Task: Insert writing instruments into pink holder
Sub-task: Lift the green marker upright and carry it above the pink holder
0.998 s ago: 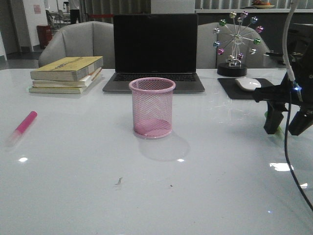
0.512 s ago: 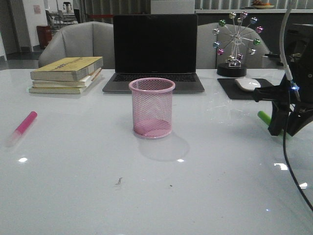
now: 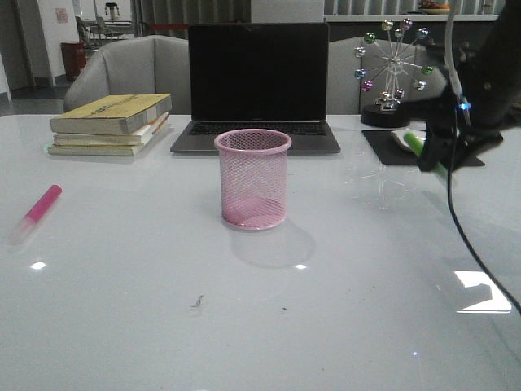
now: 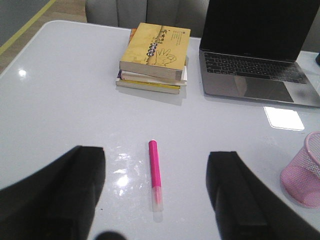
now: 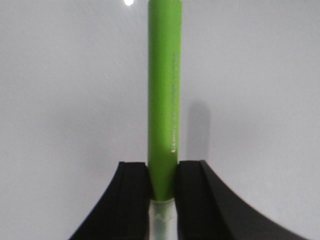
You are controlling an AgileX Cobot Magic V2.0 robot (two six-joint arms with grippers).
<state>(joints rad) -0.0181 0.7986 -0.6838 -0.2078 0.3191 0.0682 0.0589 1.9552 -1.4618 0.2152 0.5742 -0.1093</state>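
The right end effector (image 3: 435, 159) is up off the counter (image 3: 366, 269) toward its far right side, its two black fingers (image 5: 131, 187) clamped on the green marker (image 5: 163, 100). In the right wrist view the fingers pinch the marker near its clear cap end, and the green barrel runs straight out beyond the fingertips over bare counter. In the front view the marker (image 3: 414, 142) is tilted, its green end pointing up and toward the middle of the counter, with the mouse pad (image 3: 383, 147) and mouse (image 3: 400, 137) behind it.

The left end effector (image 4: 156, 200) hangs over the near left part of the counter with its fingers spread wide and nothing between them. The pink marker (image 4: 155, 170) lies flat on the counter below that gap, touching neither finger, its clear cap toward the near edge. In the front view it (image 3: 37, 213) sits near the left edge.

The holder (image 3: 253, 178) stands upright in the middle of the counter, well apart from both markers, and looks empty through its mesh. Behind it, by the far edge, are an open laptop (image 3: 257, 85), a stack of books (image 3: 110, 124) toward the far left corner, and a small Ferris-wheel ornament (image 3: 395, 69) toward the far right.
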